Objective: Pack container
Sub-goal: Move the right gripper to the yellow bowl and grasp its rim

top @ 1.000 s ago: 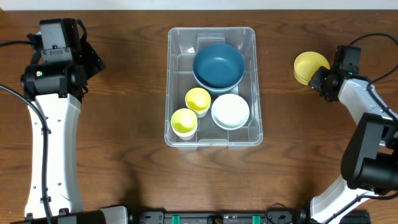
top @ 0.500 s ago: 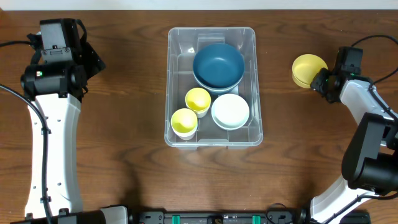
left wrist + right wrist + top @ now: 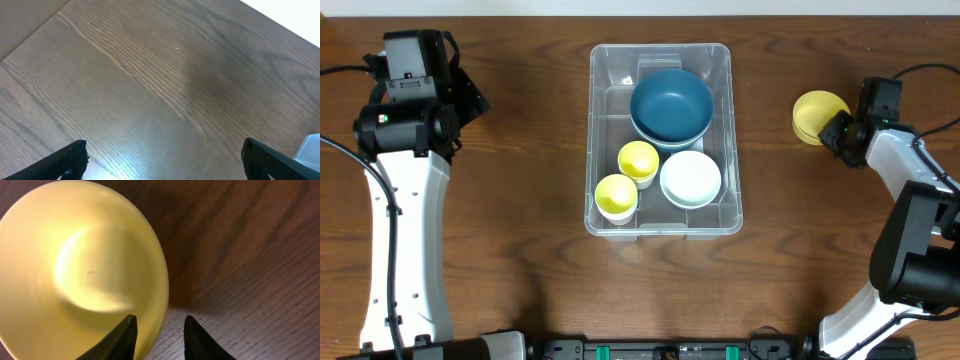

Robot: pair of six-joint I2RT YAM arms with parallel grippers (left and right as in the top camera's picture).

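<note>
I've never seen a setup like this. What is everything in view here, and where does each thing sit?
container: one, clear plastic, middle of the table
blue bowl: one, dark blue, in the container's far end
white bowl: one, white, in the container, near right part
cups: two, yellow, in the container, left of the white bowl
yellow bowl: one, yellow, on the table right of the container
table: one, brown wood, under everything
left gripper: one, black fingers, open above bare table at the left
right gripper: one, black fingers, closing astride the yellow bowl's rim
</note>
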